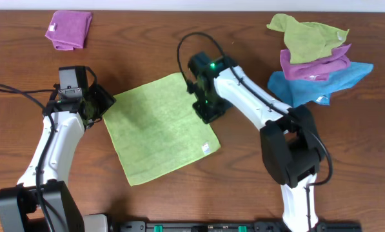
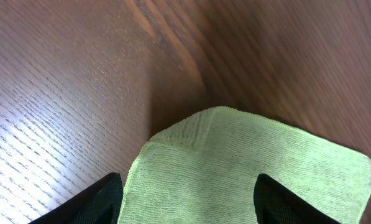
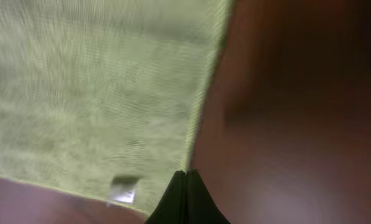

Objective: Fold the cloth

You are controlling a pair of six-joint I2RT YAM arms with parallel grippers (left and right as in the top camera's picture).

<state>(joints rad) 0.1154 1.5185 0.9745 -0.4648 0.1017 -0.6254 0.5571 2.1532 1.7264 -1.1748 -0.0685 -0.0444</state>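
The cloth (image 1: 160, 125) lies flat and unfolded at the middle of the table (image 1: 198, 26). It is turned so that its corners point toward the table's edges. A small white tag (image 1: 205, 149) sits at the corner facing the right edge.

The left gripper (image 1: 97, 106) is low at the cloth's corner facing the left edge. In the left wrist view its jaws are spread, one dark finger (image 2: 104, 199) on each side, and the rounded corner of the cloth (image 2: 247, 168) lies between them, not pinched.

The right gripper (image 1: 208, 111) is down at the cloth's far-right edge, between the far corner and the tag corner. The right wrist view is blurred. There its jaws are pressed together into one dark wedge (image 3: 185, 199) right at the hem of the cloth (image 3: 98, 93), with the tag (image 3: 123, 194) just beside them. Whether any fabric is caught between them I cannot tell.

A folded purple cloth (image 1: 69, 29) lies near the far-left corner of the table. Near the far-right corner is a loose pile: an olive cloth (image 1: 305, 35) on top, a second purple cloth (image 1: 315, 64) under it, and a blue cloth (image 1: 327, 80) at the bottom.
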